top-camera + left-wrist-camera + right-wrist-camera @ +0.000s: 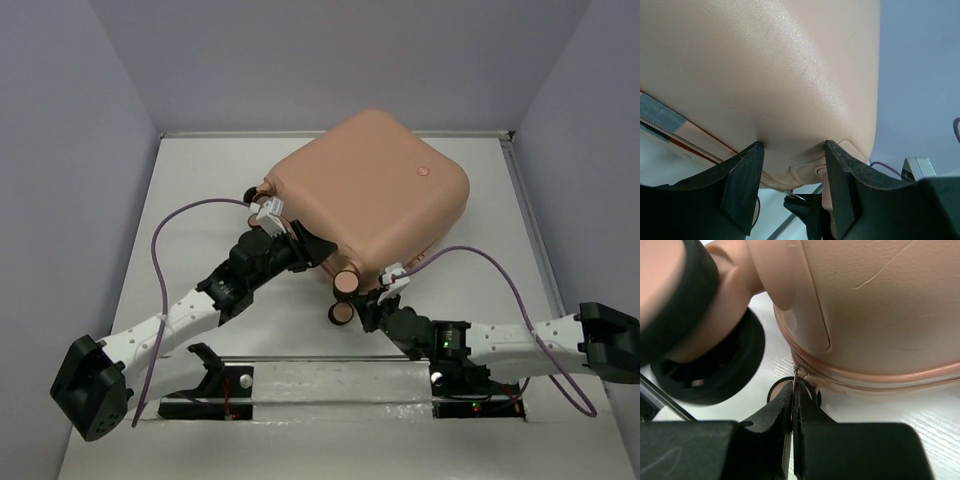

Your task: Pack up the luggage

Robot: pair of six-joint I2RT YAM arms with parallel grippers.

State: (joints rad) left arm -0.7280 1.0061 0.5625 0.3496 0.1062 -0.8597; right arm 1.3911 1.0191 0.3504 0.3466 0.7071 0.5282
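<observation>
White tabletop (900, 440), luggage (880, 305) zipper pull (795, 376) in right tool (794, 390), wrist-view only

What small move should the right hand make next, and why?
Probably the right hand should open and let go of the zipper pull. Its fingers are shut on the pull beside the caster wheel, and the open left hand braces the suitcase shell.
</observation>
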